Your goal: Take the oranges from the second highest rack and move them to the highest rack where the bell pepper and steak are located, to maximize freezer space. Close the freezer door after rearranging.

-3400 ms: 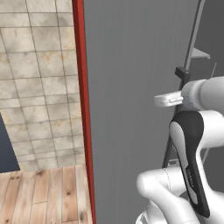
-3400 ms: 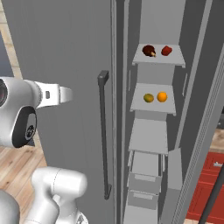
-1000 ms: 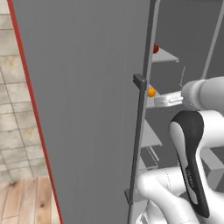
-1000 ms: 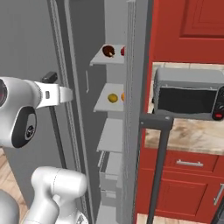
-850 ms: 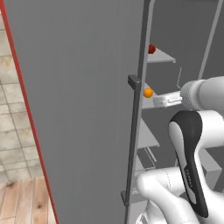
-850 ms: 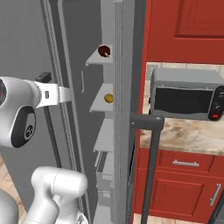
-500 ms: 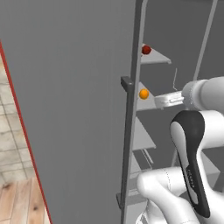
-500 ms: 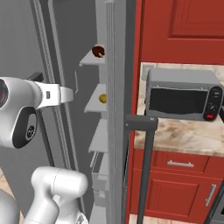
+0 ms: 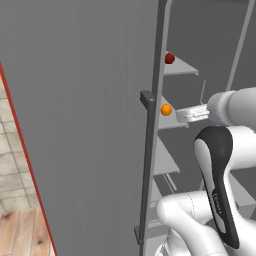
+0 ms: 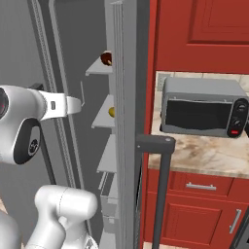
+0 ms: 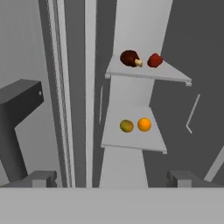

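Beyond the freezer door, which has swung wider, the oranges lie exposed on the second highest rack; the open, empty pincer can now reach in.

My arm is glossy white with rounded, bulbous links, a black oval panel on its upper segment and dark joint rings; my gripper has two dark grey fingertips.
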Controlling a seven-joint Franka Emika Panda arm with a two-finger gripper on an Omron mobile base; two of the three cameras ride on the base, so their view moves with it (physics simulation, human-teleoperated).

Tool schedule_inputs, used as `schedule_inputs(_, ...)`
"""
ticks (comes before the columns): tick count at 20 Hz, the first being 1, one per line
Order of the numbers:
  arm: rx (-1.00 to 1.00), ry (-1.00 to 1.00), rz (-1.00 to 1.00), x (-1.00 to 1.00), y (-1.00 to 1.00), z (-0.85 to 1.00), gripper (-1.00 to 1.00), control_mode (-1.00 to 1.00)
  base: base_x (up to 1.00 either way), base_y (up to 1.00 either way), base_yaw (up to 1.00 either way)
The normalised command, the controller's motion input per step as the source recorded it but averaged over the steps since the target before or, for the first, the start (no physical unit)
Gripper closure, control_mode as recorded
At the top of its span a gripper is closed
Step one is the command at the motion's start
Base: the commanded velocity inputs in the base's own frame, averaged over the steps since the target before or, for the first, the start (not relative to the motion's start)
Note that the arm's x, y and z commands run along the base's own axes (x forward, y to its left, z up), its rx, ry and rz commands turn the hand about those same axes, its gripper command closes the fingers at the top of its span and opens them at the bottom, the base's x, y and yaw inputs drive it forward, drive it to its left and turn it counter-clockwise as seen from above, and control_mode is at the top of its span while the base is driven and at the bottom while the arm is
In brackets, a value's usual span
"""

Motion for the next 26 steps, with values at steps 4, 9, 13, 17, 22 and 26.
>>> schedule_inputs(4, 0.0, 0.0, 0.0, 0.0, 0.0, 0.0, -1.0, 1.0, 0.0, -0.14, 0.0)
schedule_inputs(9, 0.0, 0.0, 0.0, 0.0, 0.0, 0.0, -1.0, 1.0, 0.0, -0.02, -0.01)
schedule_inputs(13, 0.0, 0.1, -0.1, 0.14, -0.2, -0.13, -1.0, -1.0, 0.0, 0.0, 0.0)
schedule_inputs(17, 0.0, 0.21, -0.15, 0.49, -0.41, -0.3, -1.0, -1.0, 0.0, 0.0, 0.0)
schedule_inputs(22, 0.0, 0.07, -0.09, 0.66, -0.27, -0.35, -1.0, -1.0, 0.0, 0.0, 0.0)
schedule_inputs(26, 0.03, 0.01, 0.0, 0.54, -0.22, -0.4, -1.0, -1.0, 0.0, 0.0, 0.0)
